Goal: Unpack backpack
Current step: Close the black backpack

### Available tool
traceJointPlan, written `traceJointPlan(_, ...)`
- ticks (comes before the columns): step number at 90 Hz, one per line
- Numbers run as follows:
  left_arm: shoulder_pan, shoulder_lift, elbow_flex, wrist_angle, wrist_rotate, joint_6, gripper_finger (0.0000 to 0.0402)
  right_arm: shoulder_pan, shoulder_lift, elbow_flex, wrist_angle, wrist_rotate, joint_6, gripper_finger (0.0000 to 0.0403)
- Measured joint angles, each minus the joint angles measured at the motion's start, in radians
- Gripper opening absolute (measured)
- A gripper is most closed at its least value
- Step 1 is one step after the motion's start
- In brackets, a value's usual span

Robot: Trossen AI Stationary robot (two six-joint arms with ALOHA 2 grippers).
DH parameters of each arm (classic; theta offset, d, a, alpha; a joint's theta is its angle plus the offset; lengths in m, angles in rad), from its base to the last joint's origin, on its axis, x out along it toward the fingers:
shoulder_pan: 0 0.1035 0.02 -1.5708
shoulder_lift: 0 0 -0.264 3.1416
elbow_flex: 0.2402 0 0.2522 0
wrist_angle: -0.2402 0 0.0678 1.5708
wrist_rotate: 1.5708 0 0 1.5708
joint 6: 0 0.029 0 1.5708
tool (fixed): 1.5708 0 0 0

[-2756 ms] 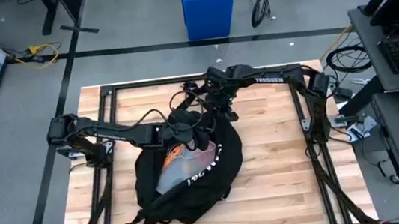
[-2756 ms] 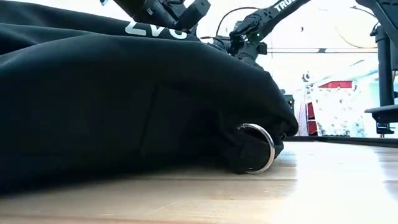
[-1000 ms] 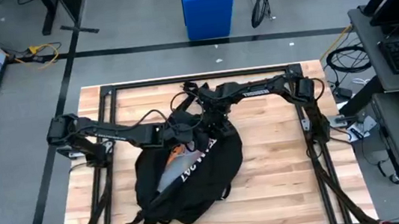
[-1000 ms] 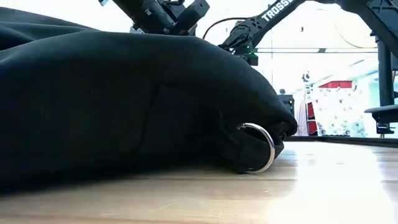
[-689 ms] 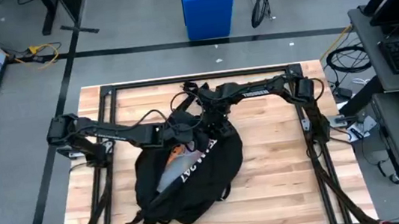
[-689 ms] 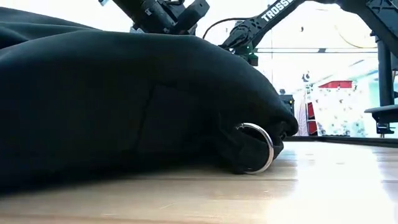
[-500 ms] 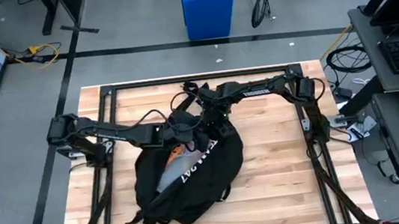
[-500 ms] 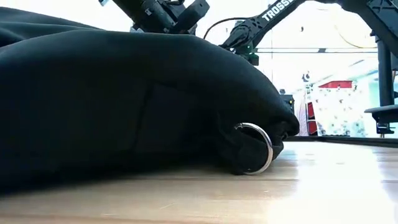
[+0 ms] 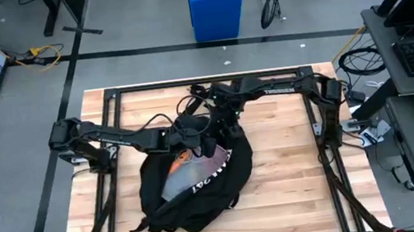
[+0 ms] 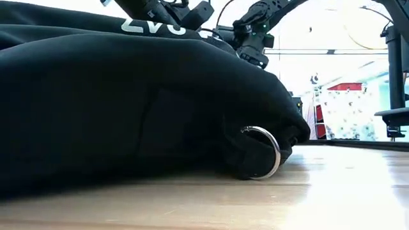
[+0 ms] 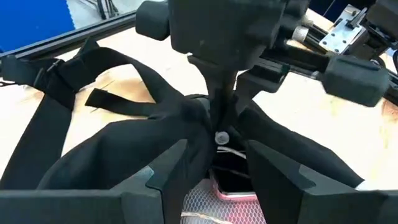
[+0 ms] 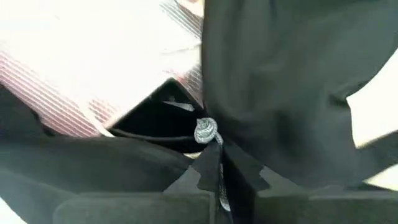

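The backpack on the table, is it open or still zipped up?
Open. From above, the backpack gapes at its top end, showing orange and pale contents inside. Both arms reach to that opening.

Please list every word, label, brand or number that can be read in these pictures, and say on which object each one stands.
"TROSSEN": white letters on the right arm's forearm link, high view; small but just readable.
White lettering on the backpack, high view: too small and turned to read.
White characters on the backpack's top edge, low view: cut off and upside down, not readable as a word.
Both wrist views: no text.
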Motion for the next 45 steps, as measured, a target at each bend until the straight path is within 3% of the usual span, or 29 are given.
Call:
traceJointPlan(17, 0.000, 0.000, 0.000, -0.023, 0.002, -0.015, 0.0151, -0.011, 0.000, 0.000, 0.002, -0.135, 0.054, 0.0000)
traceJointPlan(45, 0.000, 0.000, 0.000, -0.038, 0.023, -0.060, 0.0151, -0.048, -0.036, 0.000, 0.003, -0.232, 0.089, 0.0000)
